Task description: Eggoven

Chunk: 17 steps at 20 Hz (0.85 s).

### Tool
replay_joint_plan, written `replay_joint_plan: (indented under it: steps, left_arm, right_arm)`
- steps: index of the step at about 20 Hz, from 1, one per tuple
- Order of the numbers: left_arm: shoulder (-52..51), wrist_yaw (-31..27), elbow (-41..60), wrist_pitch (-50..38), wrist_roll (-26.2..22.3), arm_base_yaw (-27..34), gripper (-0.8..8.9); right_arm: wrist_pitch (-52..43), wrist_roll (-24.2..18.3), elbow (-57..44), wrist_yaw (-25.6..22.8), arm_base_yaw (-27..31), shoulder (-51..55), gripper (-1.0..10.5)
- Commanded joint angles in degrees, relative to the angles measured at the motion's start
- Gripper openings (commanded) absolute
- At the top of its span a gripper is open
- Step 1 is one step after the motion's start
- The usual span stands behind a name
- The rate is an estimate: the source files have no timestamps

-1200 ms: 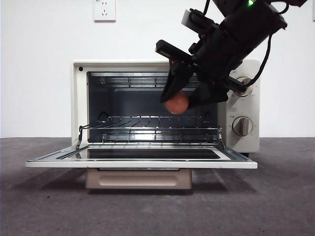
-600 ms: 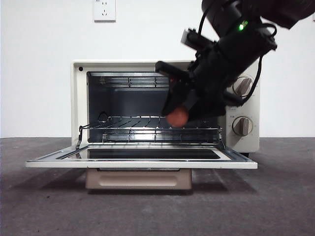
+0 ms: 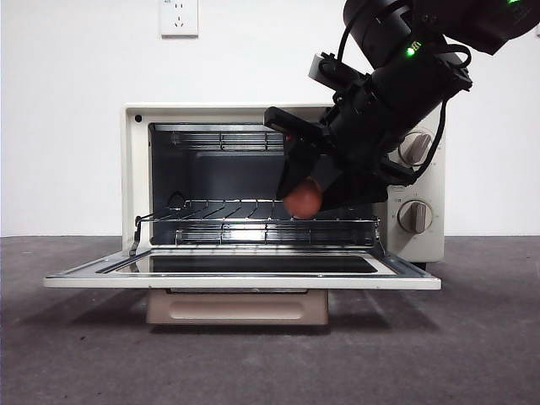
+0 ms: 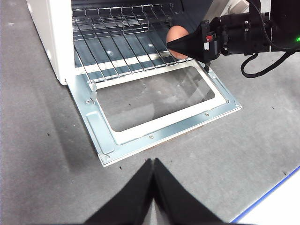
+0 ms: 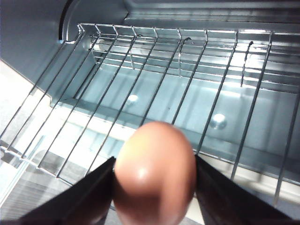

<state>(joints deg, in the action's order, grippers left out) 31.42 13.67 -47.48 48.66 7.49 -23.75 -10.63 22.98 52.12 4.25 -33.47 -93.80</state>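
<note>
The cream toaster oven [image 3: 131, 173] stands with its glass door [image 3: 245, 278] folded down flat and its wire rack [image 3: 253, 215] bare but for the egg. My right gripper [image 3: 305, 192] is opening around the reddish-brown egg [image 3: 304, 200], which rests on the rack's right part, at the oven's mouth. In the right wrist view the egg [image 5: 154, 173] sits between both jaws on the rack [image 5: 164, 75]. The left wrist view shows the egg [image 4: 176, 37], the oven door [image 4: 154, 101] and my left gripper [image 4: 153, 164], shut and empty, back from the oven above the grey table.
The oven's two knobs [image 3: 414, 216] sit on its right panel, partly behind the right arm. A wall socket [image 3: 179, 17] is above the oven. A white surface with a blue edge [image 4: 276, 206] lies at the table's side in the left wrist view.
My right gripper has come down and slightly into the oven opening with the egg, which now rests lower, on the rack. The last half second brought little movement.
</note>
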Motion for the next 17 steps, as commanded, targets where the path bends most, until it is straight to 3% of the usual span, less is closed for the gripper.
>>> replay_joint_plan:
  steps: [1, 17]
  left_arm:
    - [0.15, 0.20, -0.44, -0.48, 0.33, -0.11, 0.06]
    - [0.83, 0.17, -0.44, -0.70, 0.26, -0.11, 0.06]
  right_arm:
    - [-0.31, 0.63, 0.83, -0.22, -0.57, -1.22, 2.7]
    - [3.21, 1.07, 0.83, 0.46, -0.59, 5.16, 3.0]
